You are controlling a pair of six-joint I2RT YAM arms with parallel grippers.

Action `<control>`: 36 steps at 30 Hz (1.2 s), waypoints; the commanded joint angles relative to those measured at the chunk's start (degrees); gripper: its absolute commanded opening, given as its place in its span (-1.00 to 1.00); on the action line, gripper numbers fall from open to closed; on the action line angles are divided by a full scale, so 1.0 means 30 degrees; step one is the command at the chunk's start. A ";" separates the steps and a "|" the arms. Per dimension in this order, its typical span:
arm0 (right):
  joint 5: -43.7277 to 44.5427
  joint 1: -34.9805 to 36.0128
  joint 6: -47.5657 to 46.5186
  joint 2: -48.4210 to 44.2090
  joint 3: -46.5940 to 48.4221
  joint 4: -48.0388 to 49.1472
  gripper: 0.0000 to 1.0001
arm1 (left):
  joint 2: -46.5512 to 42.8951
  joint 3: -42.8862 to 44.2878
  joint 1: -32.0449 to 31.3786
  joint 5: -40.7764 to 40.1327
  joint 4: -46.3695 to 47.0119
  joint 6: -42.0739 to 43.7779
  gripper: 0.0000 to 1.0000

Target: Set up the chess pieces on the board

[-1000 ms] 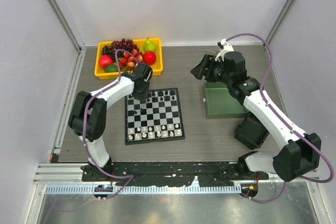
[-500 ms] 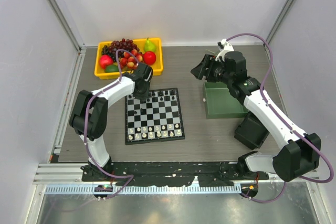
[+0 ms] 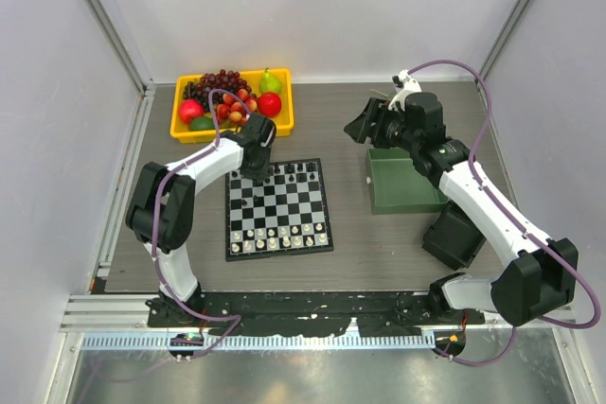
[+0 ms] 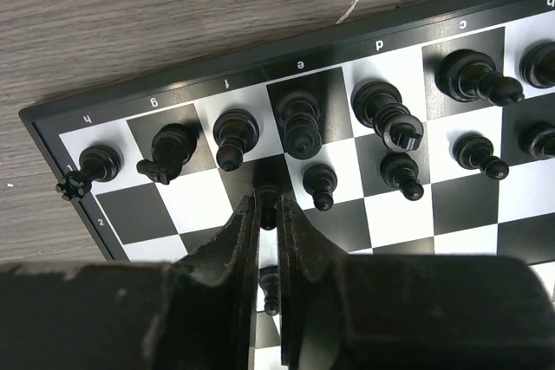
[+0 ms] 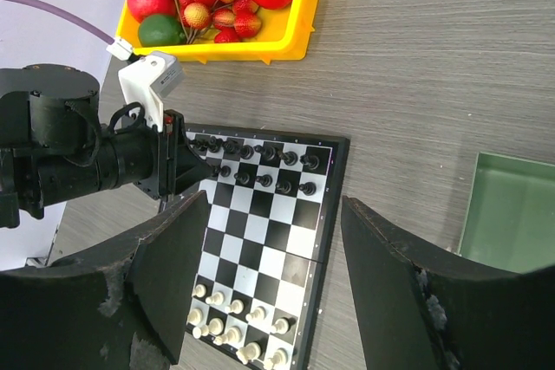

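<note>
Top: left arm folded, left gripper (image 3: 257, 169) down over the far-left corner of the board (image 3: 279, 205); right arm is raised beside the green tray (image 3: 398, 182). Left wrist: I see matte black fingers (image 4: 245, 236) pinching a glossy black pawn (image 4: 268, 194) — pawn row. Right wrist: right gripper (image 5: 273, 275) gapes wide — holding nothing
</note>
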 commanded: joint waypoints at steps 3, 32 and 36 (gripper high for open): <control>-0.0457 -0.0121 0.0110 0.0002 0.0316 0.1042 0.37 | -0.0375 -0.0013 0.0105 -0.0369 0.0531 -0.0321 -0.60; -0.1130 -0.0268 0.0374 0.0266 0.0199 0.1394 0.38 | -0.2599 -0.0891 0.0135 -0.0400 0.0530 -0.0409 -0.41; -0.1306 -0.0268 0.0491 0.0383 0.0199 0.1452 0.38 | -0.3625 -0.1272 0.0135 -0.0223 0.0678 -0.0439 -0.32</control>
